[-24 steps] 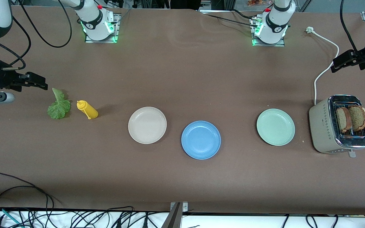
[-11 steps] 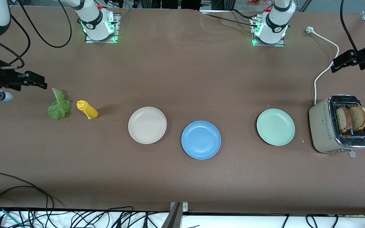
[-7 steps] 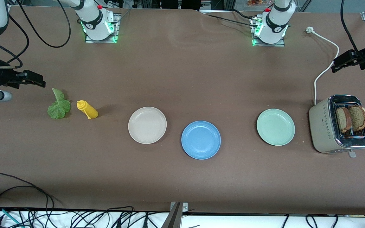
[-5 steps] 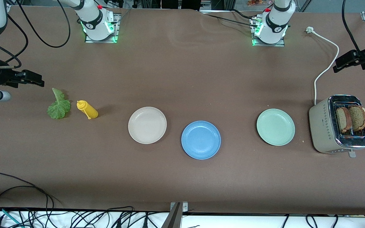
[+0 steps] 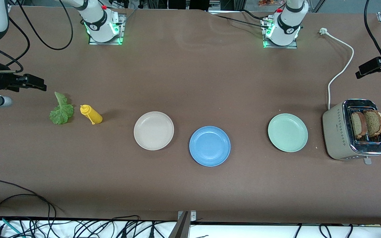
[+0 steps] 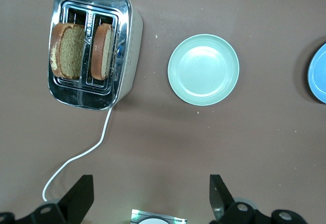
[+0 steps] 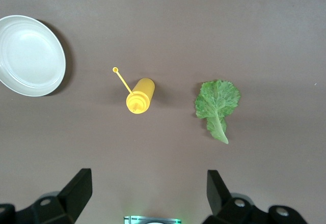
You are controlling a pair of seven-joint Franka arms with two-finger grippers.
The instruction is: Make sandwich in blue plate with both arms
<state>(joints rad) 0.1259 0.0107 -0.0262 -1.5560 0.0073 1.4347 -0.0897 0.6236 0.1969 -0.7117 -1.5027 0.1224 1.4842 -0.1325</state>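
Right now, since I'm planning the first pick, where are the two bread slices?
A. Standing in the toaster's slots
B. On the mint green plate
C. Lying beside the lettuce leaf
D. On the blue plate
A: both brown bread slices stand upright in the toaster at the left arm's end of the table, and the blue plate holds nothing.
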